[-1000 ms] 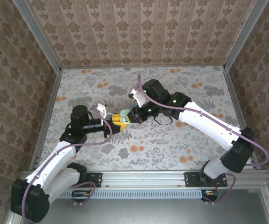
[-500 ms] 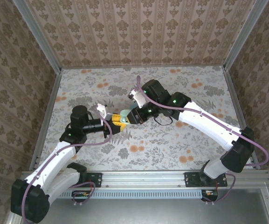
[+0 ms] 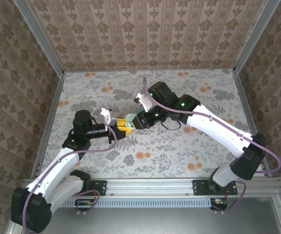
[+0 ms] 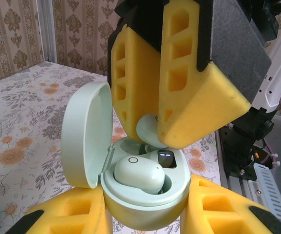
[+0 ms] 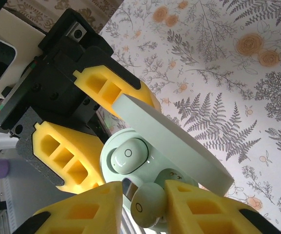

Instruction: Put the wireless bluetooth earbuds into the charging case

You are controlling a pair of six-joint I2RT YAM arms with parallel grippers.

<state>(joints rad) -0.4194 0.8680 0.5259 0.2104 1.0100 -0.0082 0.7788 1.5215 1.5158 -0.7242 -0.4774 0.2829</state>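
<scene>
The charging case (image 4: pixel 152 202), lid up, is clamped in the left gripper (image 3: pixel 122 125), 1 earbud (image 4: pixel 138 174) seated. Beyond, the 2nd earbud (image 5: pixel 147 205) is seen between the right gripper (image 5: pixel 144 189)'s fingers; whether gripped cannot be told. Released tilted, it could be left unseated or dropped.

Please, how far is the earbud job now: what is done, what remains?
Done: the lid stands open and one earbud sits in the charging case, which the left gripper clamps. In hand: the second earbud lies between the fingers of the right gripper, at its socket. Left: seat it fully and withdraw.
</scene>
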